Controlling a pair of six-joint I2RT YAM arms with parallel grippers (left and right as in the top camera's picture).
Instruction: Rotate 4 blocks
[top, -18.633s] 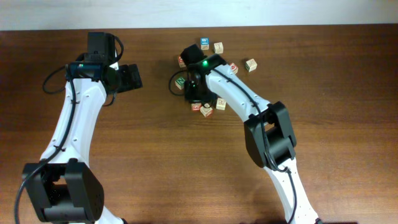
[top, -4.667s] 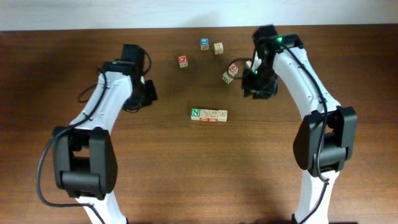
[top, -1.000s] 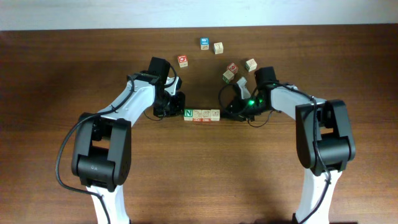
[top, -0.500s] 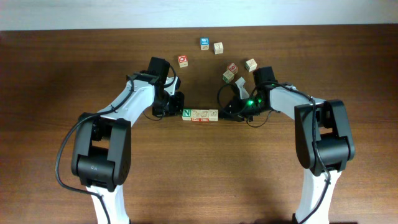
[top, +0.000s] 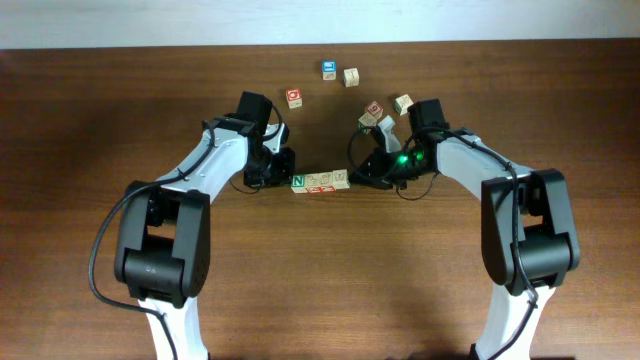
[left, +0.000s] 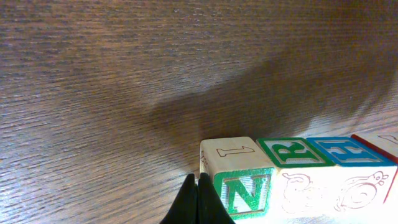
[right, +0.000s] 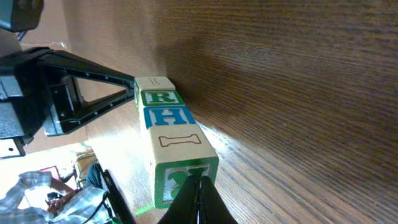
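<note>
left gripper (left: 198, 198) closed beside blocks (top: 320, 181), right gripper (right: 199, 200) opposite, loose cubes (top: 372, 109) seemingly near

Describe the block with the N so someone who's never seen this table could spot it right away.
On the wooden table, a row of four blocks lies between the left tool and the right tool. The N block is the end one beside the left tool. It alone shows a green N on top; its neighbours' tops are pale with faint drawings.
</note>
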